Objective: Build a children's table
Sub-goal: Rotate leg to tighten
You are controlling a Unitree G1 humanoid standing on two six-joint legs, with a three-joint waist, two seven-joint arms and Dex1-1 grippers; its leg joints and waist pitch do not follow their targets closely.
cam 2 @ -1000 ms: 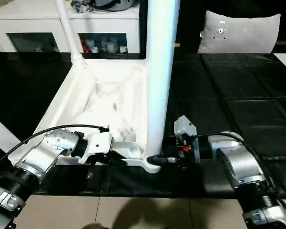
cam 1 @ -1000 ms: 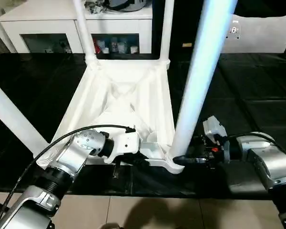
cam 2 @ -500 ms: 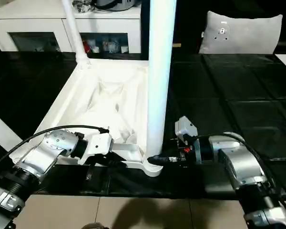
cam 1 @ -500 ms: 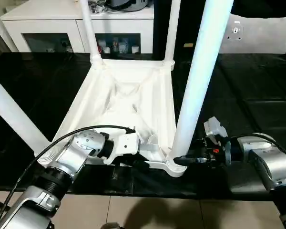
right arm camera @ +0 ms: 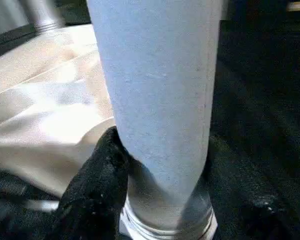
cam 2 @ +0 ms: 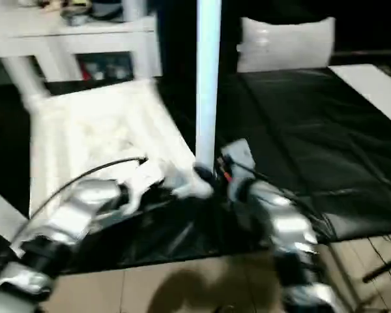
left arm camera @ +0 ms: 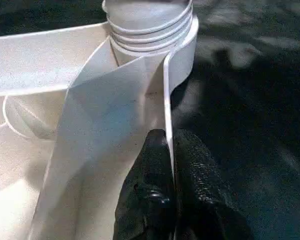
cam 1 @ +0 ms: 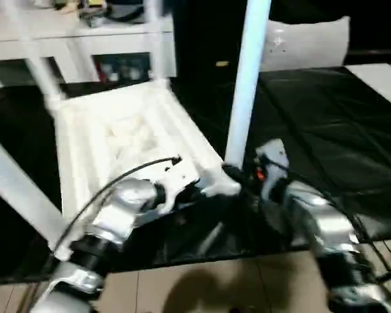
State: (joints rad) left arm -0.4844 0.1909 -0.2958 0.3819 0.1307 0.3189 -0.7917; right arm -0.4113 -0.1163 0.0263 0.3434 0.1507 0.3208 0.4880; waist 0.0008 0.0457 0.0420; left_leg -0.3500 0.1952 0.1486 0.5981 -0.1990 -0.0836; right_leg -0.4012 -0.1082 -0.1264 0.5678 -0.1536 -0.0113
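The children's table [cam 1: 117, 130] lies upside down on the black work surface, white, with its legs pointing up. My left gripper [left arm camera: 168, 140] is shut on the thin rim wall [left arm camera: 166, 95] just below the near-right corner socket [left arm camera: 150, 25]. A tall white leg [cam 1: 244, 85] stands in that socket. My right gripper [right arm camera: 162, 150] sits at the base of this leg [right arm camera: 160, 85], one black finger [right arm camera: 97, 185] pressed against its side, shut around it. In the left eye view both grippers meet at that corner [cam 1: 225, 182].
Another leg [cam 1: 16, 189] slants up at the near left and two more [cam 1: 36, 59] rise at the far corners. A white cabinet [cam 1: 72, 39] stands behind, a grey pillow [cam 1: 306, 42] at the back right. The black surface's front edge [cam 1: 182, 257] borders beige floor.
The head views have swung and blurred, so the camera moved. My right gripper's fingers have closed in on the leg's base. My left gripper keeps its hold on the rim.
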